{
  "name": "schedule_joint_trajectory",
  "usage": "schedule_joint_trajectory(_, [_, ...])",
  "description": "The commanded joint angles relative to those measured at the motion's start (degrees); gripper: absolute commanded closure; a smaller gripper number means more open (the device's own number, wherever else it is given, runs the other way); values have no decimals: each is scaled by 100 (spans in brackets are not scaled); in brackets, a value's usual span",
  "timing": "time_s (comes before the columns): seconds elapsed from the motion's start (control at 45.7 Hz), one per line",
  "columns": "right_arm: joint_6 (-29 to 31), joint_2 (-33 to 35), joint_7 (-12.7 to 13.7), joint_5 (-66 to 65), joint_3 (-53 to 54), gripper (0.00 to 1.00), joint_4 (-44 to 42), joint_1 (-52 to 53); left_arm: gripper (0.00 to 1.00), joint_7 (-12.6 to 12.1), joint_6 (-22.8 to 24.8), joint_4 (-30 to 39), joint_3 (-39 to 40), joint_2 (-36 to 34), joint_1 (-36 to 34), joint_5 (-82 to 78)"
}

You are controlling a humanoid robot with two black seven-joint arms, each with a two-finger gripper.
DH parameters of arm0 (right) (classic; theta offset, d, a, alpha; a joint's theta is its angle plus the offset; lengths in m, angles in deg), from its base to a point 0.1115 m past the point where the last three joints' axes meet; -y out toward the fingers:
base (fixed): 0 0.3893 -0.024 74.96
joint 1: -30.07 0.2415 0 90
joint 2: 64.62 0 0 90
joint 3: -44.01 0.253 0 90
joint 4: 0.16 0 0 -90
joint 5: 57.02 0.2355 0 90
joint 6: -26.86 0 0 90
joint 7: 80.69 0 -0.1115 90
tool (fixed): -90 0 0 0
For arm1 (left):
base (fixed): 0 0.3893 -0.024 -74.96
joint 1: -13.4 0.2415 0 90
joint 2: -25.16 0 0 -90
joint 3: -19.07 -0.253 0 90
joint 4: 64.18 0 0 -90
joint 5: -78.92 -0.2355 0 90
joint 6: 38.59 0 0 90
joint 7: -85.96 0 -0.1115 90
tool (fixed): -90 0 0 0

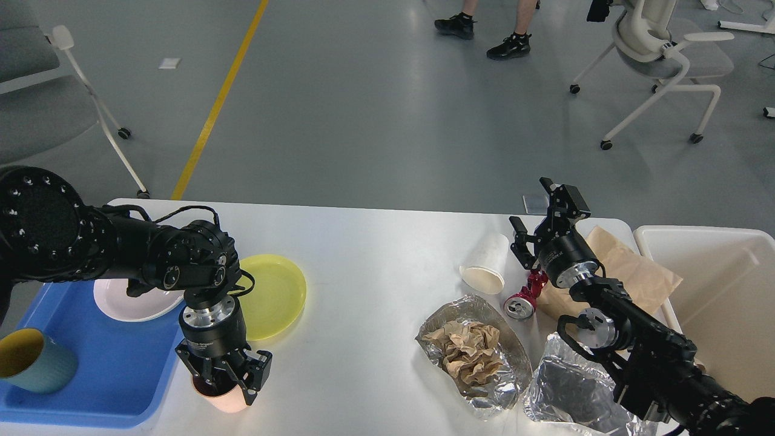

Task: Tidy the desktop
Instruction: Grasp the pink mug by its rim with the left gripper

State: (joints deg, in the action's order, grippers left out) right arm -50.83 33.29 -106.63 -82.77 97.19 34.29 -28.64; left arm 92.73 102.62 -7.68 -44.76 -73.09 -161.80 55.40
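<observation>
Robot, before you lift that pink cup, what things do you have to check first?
1. Left gripper around the pink cup: ok, fingers straddle its rim.
2. Grip closed firmly: cannot tell.
3. Free space in the blue tray: ok.
4. Teal cup and white plate out of the landing spot: ok.
5. Yellow plate clear of the cup: ok, apart.
6. Right gripper out of the way: ok, open on the far side of the desktop.

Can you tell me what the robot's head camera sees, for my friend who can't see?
The left gripper reaches down over a pink cup on the white desktop, beside a blue tray; the right gripper is open above foil and paper rubbish.
</observation>
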Motion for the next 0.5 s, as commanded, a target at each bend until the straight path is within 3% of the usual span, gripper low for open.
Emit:
schedule_joint_trajectory(0.0, [0, 0, 1, 0, 0, 0, 0, 0, 51, -9, -84, -16, -59, -10, -6, -3])
schedule_joint_trajectory(0.088, [0, 0, 1, 0, 0, 0, 0, 0, 53, -18, -128, -16, -94, 8, -6, -12])
schedule_joint_trajectory(0.153, [0, 0, 1, 0, 0, 0, 0, 0, 60, -27, -137, -7, -103, 17, 3, -21])
schedule_joint_trajectory(0.328, [0, 0, -8, 0, 0, 0, 0, 0, 70, -255, -84, -7, -103, 17, 3, -21])
schedule_joint_trajectory(0.482, [0, 0, -8, 0, 0, 0, 0, 0, 90, -334, 56, -7, -129, -1, 3, -12])
